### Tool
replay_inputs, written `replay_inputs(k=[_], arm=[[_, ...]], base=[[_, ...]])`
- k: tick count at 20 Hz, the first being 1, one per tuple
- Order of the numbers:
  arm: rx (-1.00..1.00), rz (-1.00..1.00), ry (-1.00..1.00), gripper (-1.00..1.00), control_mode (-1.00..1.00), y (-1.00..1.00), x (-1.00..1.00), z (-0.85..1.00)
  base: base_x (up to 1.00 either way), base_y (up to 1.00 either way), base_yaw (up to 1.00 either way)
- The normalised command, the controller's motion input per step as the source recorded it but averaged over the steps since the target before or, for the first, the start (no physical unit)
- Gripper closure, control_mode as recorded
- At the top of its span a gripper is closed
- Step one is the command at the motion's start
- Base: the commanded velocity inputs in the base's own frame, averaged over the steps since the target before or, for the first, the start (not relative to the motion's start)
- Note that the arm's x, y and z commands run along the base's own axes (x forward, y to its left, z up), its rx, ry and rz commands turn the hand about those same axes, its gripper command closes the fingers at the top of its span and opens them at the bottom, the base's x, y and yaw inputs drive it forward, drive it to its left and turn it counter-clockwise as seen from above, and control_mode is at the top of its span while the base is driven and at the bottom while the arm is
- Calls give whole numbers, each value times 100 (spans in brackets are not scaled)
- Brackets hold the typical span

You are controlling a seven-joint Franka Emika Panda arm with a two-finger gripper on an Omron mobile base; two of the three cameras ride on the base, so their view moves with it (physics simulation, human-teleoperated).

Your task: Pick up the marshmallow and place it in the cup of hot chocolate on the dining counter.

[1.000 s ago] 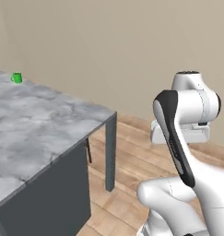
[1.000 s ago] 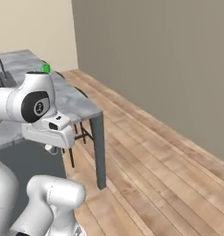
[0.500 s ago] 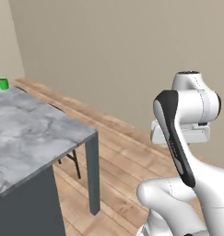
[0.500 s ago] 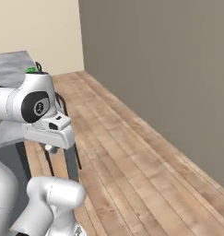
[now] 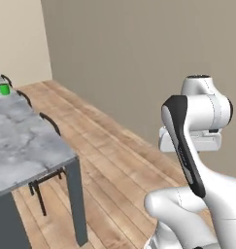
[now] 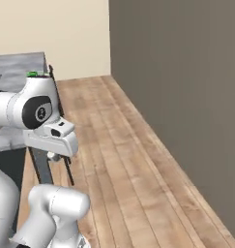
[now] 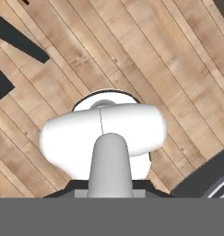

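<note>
Best to finish turning the base toward the desk [image 5: 27, 141] before extending the arm, keeping the green cup of hot chocolate [image 5: 2, 89] at the far end in sight. Hand state impossible to tell; marshmallow not made out. Versus a second ago: whole scene swung leftward, more wooden floor [image 6: 133, 160] showing.

Marble dining counter [image 5: 27, 146] lies bare apart from the green cup [image 5: 2, 89] at its far end; stools [image 5: 46, 121] flank its floor-side edge.
</note>
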Motion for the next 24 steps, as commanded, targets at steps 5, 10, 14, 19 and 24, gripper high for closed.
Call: replay_inputs(k=[5, 10, 14, 19, 24], arm=[[0, 0, 0, 100, 100, 0, 0, 0], [0, 0, 0, 100, 100, 0, 0, 0], [0, 0, 0, 100, 100, 0, 0, 0], [0, 0, 0, 100, 100, 0, 0, 0], [0, 0, 0, 100, 100, 0, 0, 0]], base=[[51, -100, 38], [55, -100, 41], [74, -97, 45], [100, -79, 50], [100, -71, 53]])
